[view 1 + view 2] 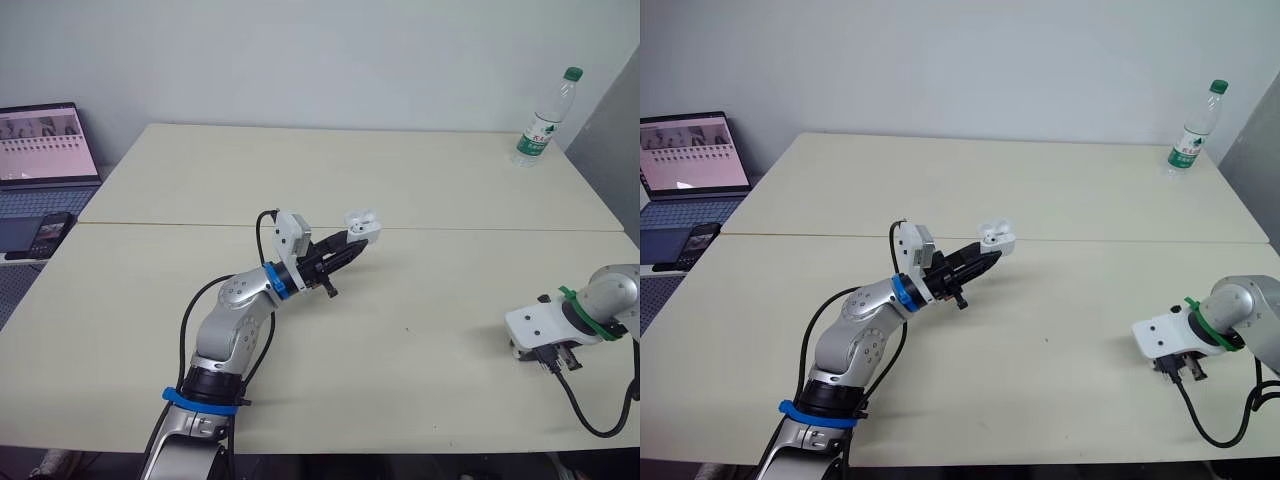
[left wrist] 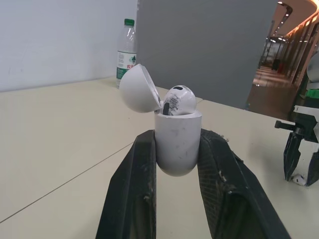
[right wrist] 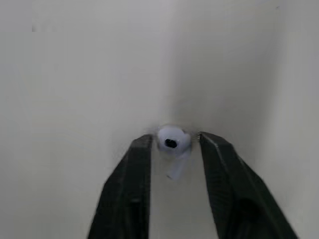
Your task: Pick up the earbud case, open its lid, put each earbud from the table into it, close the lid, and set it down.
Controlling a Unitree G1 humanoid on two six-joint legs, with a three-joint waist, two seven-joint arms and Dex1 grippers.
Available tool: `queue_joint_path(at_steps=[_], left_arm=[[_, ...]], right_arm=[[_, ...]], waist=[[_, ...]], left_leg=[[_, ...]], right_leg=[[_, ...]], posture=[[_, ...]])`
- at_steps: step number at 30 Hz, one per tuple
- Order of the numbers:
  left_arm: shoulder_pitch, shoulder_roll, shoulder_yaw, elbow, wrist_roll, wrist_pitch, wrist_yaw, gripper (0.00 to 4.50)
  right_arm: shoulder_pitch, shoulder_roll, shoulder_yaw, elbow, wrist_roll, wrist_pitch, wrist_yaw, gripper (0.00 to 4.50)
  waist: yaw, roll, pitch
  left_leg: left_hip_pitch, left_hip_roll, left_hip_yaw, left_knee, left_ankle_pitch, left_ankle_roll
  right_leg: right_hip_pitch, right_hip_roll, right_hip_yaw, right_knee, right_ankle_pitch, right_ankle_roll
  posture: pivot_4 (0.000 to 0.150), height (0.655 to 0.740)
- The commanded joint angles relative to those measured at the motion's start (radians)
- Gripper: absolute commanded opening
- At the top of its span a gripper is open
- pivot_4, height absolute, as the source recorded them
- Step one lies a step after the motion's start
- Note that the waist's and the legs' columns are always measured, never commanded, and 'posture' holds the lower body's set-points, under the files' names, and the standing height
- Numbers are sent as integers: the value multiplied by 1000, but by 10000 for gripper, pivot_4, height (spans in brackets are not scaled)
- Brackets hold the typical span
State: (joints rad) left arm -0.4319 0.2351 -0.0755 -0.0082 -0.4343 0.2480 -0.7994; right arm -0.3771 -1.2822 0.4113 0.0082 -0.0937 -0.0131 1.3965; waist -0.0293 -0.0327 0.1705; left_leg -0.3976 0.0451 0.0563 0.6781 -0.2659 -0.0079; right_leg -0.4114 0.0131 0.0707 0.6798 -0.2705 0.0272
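Case (image 2: 177, 144): white, faint grey specks; lid (image 2: 139, 89) white too. Bud (image 2: 178, 99) in it: white w/ dark speckled patch. 2nd bud (image 3: 173, 142): white, black oval spot. L gripper (image 1: 348, 246) & R gripper (image 3: 173, 139): black fingers. L arm (image 1: 235, 330): silver-grey, blue bands. R arm (image 1: 615, 295): grey, green band, white mount (image 1: 540, 322). Cable (image 1: 590, 415) black. Table (image 1: 400, 180): pale cream, thin dark seam across. Bottle (image 1: 545, 115): clear, green cap, green/white label. Laptop (image 1: 45, 150): grey-blue keys, pale pinkish screen. Phone (image 1: 50, 232) black. Wall (image 1: 300, 60) off-white.
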Motion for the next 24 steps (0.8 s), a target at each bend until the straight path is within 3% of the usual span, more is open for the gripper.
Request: queue_joint_path(at_steps=[1,2,14,24], left_arm=[[-14,0,1,-33,-2,-16,-7,7814],[-16,0,1,-32,-1,-16,-7,7814],[-15,-7,-2,-28,1,-21,-5,7814],[-14,-6,0,-27,2,-23,-8,7814]], right_arm=[[17,10,-49,-21,-14,63,-4,28618],[18,14,-55,-27,-17,85,-4,31871],[8,43,-65,-182,-40,590,1,31871],[-12,64,-58,-237,-43,720,-2,31871]], waist=[[-1,0,0],[-2,0,0],[-1,0,0],[-1,0,0]], left_leg=[[0,0,0,0,0,0],[1,0,0,0,0,0],[2,0,0,0,0,0],[1,-1,0,0,0,0]], right_leg=[[0,0,0,0,0,0],[1,0,0,0,0,0],[2,-1,0,0,1,0],[1,-1,0,0,0,0]], posture=[[1500,7362],[1500,7362],[1500,7362],[1500,7362]])
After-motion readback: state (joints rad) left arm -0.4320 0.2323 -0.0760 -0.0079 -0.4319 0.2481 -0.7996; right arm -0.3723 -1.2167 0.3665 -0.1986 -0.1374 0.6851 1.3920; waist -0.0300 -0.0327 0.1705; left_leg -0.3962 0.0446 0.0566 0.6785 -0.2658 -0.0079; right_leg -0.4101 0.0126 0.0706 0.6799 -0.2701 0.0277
